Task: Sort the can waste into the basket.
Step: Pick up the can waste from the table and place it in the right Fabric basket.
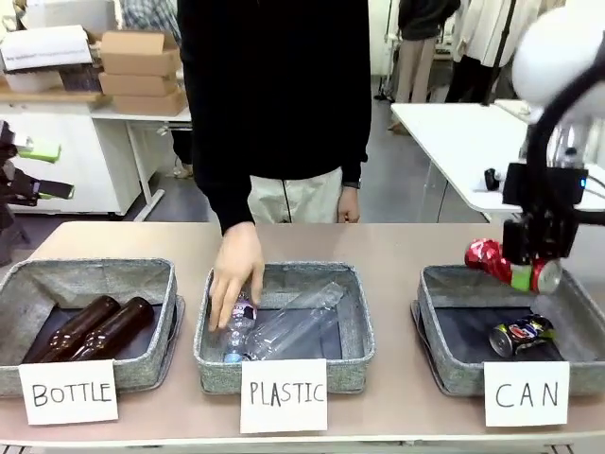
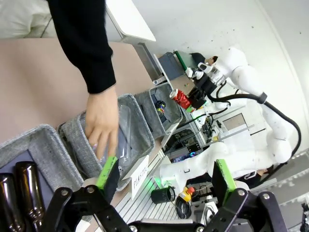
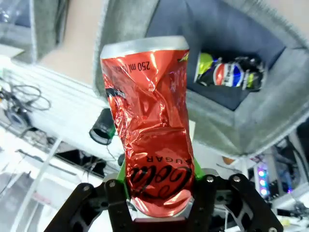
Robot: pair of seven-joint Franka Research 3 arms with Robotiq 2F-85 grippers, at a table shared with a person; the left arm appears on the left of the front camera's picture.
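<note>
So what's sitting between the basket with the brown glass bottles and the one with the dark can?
Front view: the grey woven PLASTIC basket, holding two clear plastic bottles, with a person's hand reaching in.

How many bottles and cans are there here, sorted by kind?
Brown glass bottles: 2, both lying in the basket carded BOTTLE.
Clear plastic bottles: 2 that I can make out, one under the person's hand, one beside it.
Cans: 2, the red can in the right gripper, the dark can in the basket carded CAN.
Total: 6.
</note>
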